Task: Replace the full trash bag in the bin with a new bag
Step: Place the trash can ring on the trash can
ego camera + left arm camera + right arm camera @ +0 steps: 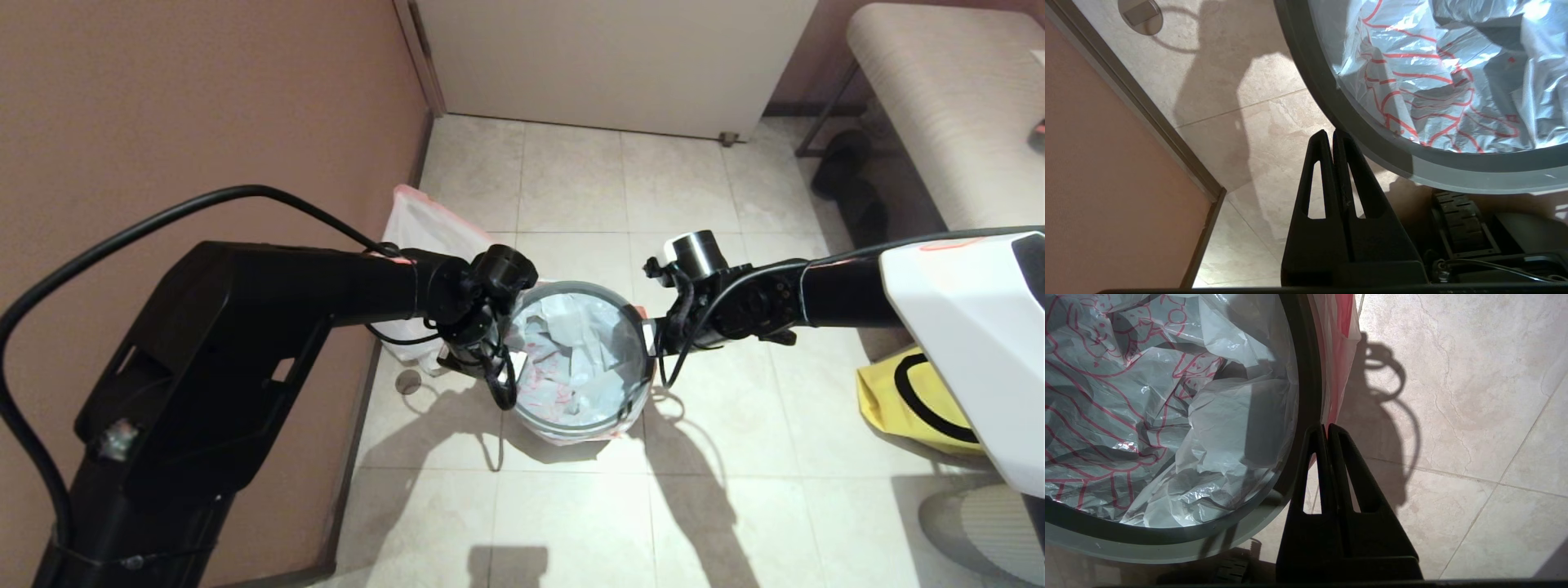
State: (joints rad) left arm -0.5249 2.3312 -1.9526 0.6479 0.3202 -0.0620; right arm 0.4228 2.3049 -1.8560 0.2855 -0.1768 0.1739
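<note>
On a beige tiled floor (571, 188), a small round dark grey plastic bin (581, 433) with a grey ring rim stands between the robot's two arms, lined with a thin translucent white plastic bag (575, 359) printed with bold red cartoon lines, its pink-red edge spilling over the rim. A second white bag with pink-red edges (424, 229) leans by the brown wall, right beside the bin; judging by this, the swap looks nearly complete. The left gripper (1333, 134) and right gripper (1326, 428) hang just outside opposite sides of the rim, fingers pressed together, pinching nothing. A yellow bag (906, 400) sits by the right arm.
</note>
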